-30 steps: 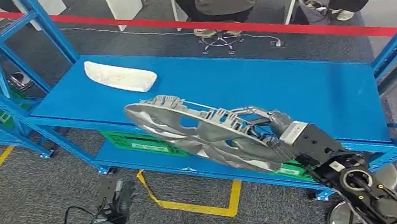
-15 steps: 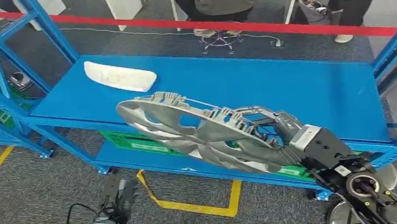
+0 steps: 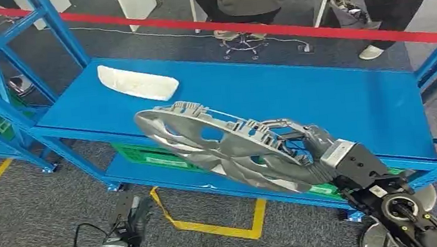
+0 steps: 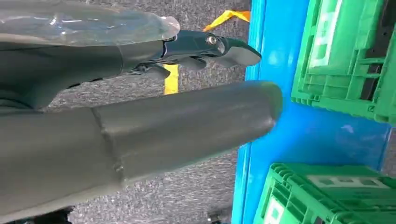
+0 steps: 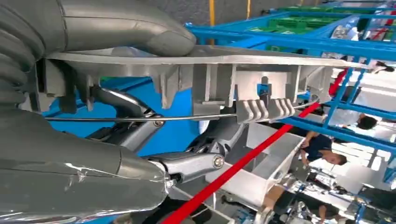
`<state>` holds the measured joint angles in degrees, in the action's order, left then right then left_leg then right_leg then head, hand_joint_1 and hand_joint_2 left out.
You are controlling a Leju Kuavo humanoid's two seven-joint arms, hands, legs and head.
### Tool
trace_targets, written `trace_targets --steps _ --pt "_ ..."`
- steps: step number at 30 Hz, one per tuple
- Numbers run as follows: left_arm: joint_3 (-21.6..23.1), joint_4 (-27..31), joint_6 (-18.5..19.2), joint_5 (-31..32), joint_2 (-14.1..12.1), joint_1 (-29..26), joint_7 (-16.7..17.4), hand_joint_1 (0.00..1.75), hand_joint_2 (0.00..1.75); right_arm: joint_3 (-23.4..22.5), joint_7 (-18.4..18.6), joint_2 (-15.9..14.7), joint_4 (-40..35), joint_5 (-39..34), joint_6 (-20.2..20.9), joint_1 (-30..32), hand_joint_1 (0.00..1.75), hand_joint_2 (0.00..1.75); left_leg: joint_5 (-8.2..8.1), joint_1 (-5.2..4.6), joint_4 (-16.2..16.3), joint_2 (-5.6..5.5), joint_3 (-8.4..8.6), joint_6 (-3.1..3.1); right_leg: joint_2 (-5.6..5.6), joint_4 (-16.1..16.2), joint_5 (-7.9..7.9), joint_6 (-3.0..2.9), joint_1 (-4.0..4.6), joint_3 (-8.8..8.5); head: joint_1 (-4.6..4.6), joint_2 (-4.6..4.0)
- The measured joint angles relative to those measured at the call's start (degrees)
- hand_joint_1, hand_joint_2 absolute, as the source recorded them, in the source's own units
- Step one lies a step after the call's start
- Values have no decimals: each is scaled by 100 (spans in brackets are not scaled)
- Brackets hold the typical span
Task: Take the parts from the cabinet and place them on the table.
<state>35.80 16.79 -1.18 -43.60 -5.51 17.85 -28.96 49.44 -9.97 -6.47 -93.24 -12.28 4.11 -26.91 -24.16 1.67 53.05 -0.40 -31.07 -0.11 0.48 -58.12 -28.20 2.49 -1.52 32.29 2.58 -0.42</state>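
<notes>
Right hand point(image 3: 317, 150) grips the grey plastic wheel cover, fingers largely hidden behind it; left hand point(image 3: 130, 218) hangs loosely spread, holding nothing.

Wheel cover point(image 3: 224, 147): matt grey plastic, ribbed; shelf point(image 3: 297, 98): smooth blue-painted metal.

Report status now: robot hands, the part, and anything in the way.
Right robot hand grips round grey plastic wheel cover, above blue shelf front edge. Left robot hand low, holds nothing. White curved part lies far-left, apart.
</notes>
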Motion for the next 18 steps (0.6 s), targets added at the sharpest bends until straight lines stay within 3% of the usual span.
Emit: trace_targets --steps 3,4,5,6,8,9,10,12,13,14,15,16,18 --pt "0 0 0 0 4 2 0 0 0 -4 0 2 2 20 -20 38 175 175 -13 -12 2 -22 1 25 0 -1395 -526 22 -4 700 -18 0" --pt "0 0 0 2 9 -4 0 0 0 -4 0 0 2 39 -20 58 175 175 -22 -11 8 -52 5 19 -1 -1570 -509 36 -8 817 -20 0" --pt "0 0 0 2 15 -9 0 0 0 -4 4 2 4 59 -20 70 175 175 -34 -4 10 -104 20 1 -1 -1430 -331 43 -21 788 -20 0" --pt "0 0 0 2 22 -9 0 0 0 -4 7 2 4 72 -20 76 175 175 -50 7 20 -143 37 -23 -1 -1063 -76 42 -33 641 -20 0" --pt "0 0 0 9 48 -5 0 0 0 -6 11 2 2 92 -18 79 175 175 -113 37 68 -247 82 -103 83 11 457 44 -70 184 -24 0" --pt "0 0 0 11 48 -4 -2 0 0 -9 11 0 11 94 -22 84 175 175 -129 26 71 -281 43 -145 275 55 323 52 -73 95 -37 0" --pt "0 -2 0 15 48 19 9 0 0 -18 0 0 -4 94 -26 86 175 175 -126 12 154 -316 -11 -179 291 200 291 17 -71 15 -37 0" --pt "0 -2 0 15 48 -6 0 0 0 -28 9 0 -2 101 -24 97 175 175 -83 54 100 -383 -57 -256 230 105 264 -70 -3 61 -33 0" --pt "0 -2 0 15 52 -22 7 0 0 -28 11 0 -7 107 -22 97 175 175 -87 63 107 -422 -51 -295 190 136 273 -113 -23 50 -27 0" --pt "0 -2 0 17 54 -24 7 0 0 -28 17 2 -15 116 -22 98 175 175 -120 62 122 -367 -57 -314 138 172 275 -156 -44 5 -1 0" --pt "0 -2 0 24 55 -6 4 0 0 -31 20 2 -15 122 -24 101 175 175 -222 50 338 -137 -150 -319 86 184 271 -188 -32 -15 35 0" --pt "0 -2 0 22 55 18 4 0 0 -37 20 2 -15 125 -33 99 175 175 -416 39 779 -36 -392 -319 22 184 265 -238 -12 -15 67 0" --pt "0 -2 0 24 55 12 7 0 0 -39 17 2 -15 125 -40 113 175 175 -784 29 1846 -16 -998 -318 -108 183 242 -283 37 -16 104 0"
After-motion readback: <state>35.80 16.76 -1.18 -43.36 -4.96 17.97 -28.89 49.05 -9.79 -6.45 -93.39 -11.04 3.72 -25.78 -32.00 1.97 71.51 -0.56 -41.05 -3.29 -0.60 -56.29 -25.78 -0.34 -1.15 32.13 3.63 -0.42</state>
